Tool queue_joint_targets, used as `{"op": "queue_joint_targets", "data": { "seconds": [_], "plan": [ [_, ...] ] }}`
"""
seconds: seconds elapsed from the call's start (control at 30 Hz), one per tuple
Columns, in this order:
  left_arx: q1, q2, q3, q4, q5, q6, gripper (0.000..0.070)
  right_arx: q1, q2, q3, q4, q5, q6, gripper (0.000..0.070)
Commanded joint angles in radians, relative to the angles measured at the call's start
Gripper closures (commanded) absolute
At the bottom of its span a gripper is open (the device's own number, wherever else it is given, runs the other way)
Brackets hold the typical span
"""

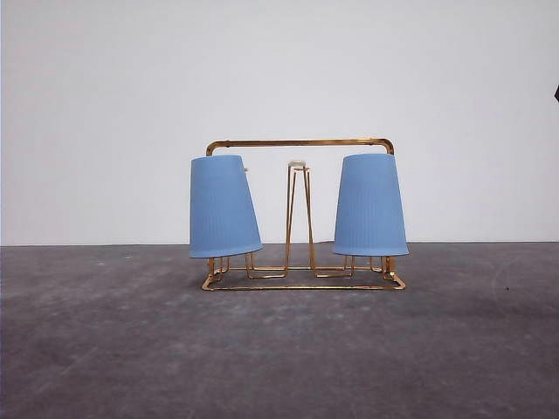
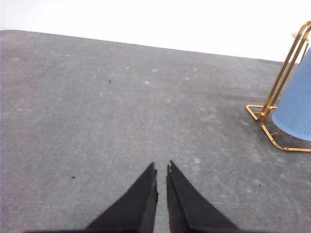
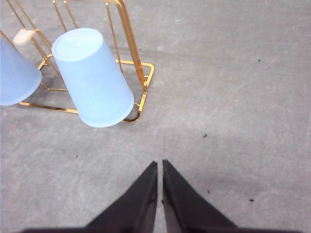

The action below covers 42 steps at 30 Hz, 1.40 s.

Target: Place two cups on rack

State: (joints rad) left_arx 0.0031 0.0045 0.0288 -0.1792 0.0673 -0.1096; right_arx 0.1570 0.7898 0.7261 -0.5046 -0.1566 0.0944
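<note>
Two light blue ribbed cups hang upside down on the gold wire rack [image 1: 300, 142] in the front view: one cup [image 1: 222, 206] on the left prong, tilted, the other cup [image 1: 370, 205] on the right. The right wrist view shows the right cup [image 3: 92, 77] over its prong with the rack base [image 3: 146, 85] beside it, and the other cup's edge [image 3: 14, 73]. My right gripper [image 3: 160, 166] is shut and empty, apart from the rack over the bare table. My left gripper [image 2: 162, 170] is shut and empty too, with a rack corner [image 2: 265, 114] and a cup [image 2: 296, 104] off to its side.
The rack stands on a dark grey table [image 1: 279, 349] before a plain white wall [image 1: 105, 105]. A free white-tipped prong [image 1: 297, 164] rises in the rack's middle. Open table surface lies around the rack on all sides.
</note>
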Motion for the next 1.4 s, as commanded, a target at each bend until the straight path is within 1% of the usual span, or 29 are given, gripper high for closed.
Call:
{"op": "queue_joint_targets", "data": {
  "seconds": [0.0,0.27,0.7,0.77,0.83,0.9,1.0,1.07,1.17,1.27,1.37],
  "plan": [
    [0.002,-0.002,-0.016,-0.007,-0.001,-0.005,0.0684,0.002,0.006,0.008,0.01,0.0,0.01,0.0688],
    [-0.029,-0.002,-0.015,-0.006,-0.008,-0.008,0.0684,0.002,0.006,0.008,0.01,0.0,0.01,0.0688],
    [-0.03,-0.001,-0.015,-0.007,-0.008,-0.008,0.0684,0.002,0.006,0.008,0.011,0.0,0.01,0.0688],
    [-0.03,-0.001,-0.015,-0.007,-0.008,-0.008,0.0684,0.002,0.002,0.008,0.009,0.004,-0.011,0.0688],
    [-0.03,-0.001,-0.015,-0.007,-0.008,-0.008,0.0684,-0.011,-0.033,-0.005,0.002,0.044,-0.101,0.0688],
    [-0.03,-0.001,-0.015,-0.007,-0.008,-0.008,0.0684,-0.022,-0.095,-0.055,0.021,0.063,-0.142,0.0688],
    [-0.03,-0.001,-0.015,-0.007,-0.008,-0.008,0.0684,-0.045,-0.228,-0.195,0.13,0.064,-0.171,0.0688],
    [-0.03,-0.001,-0.015,-0.007,-0.008,-0.008,0.0684,-0.072,-0.352,-0.324,0.23,0.065,-0.181,0.0688],
    [-0.03,-0.001,-0.015,-0.007,-0.008,-0.008,0.0684,-0.101,-0.526,-0.486,0.329,0.064,-0.18,0.0688],
    [-0.03,-0.001,-0.015,-0.007,-0.008,-0.008,0.0684,-0.105,-0.669,-0.602,0.347,0.065,-0.18,0.0688],
    [-0.03,-0.001,-0.015,-0.007,-0.008,-0.008,0.0684,-0.105,-0.772,-0.681,0.347,0.064,-0.179,0.0688]
  ]
}}
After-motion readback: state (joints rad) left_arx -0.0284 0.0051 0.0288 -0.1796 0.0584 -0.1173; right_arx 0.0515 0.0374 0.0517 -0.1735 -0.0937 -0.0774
